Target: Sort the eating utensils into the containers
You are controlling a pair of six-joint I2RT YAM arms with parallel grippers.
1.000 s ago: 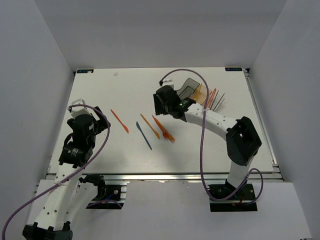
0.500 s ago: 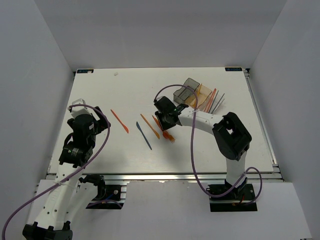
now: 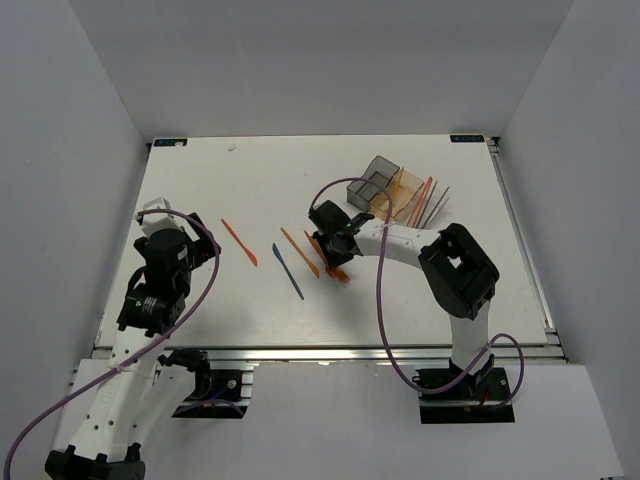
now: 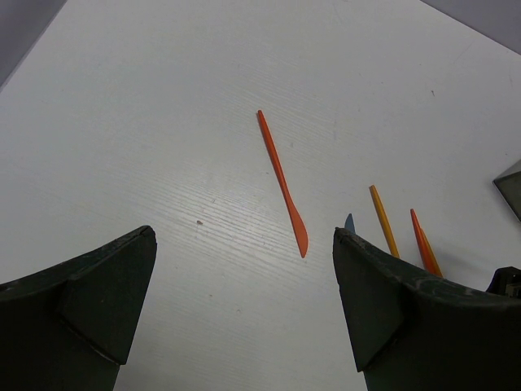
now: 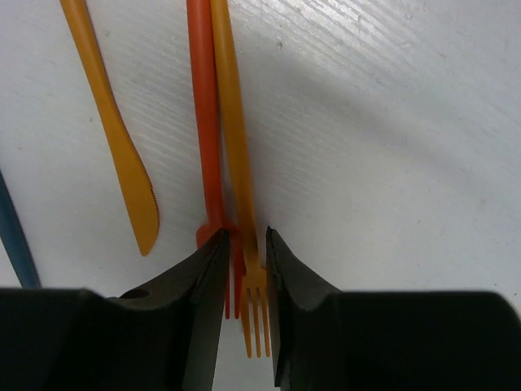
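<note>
1. Bright, even light is falling from above on the white table (image 3: pixel 220 180), and no glare is showing in the top view.
2. The arms are casting only soft, pale shadows there.
3. In the left wrist view the dark fingers (image 4: pixel 89 301) are looking slightly blurred, while the table is appearing sharp.
4. In the right wrist view the two forks (image 5: pixel 228 122) are throwing a soft grey shadow to their right, and the near fingers (image 5: pixel 187 326) are lying dark and out of focus.
</note>
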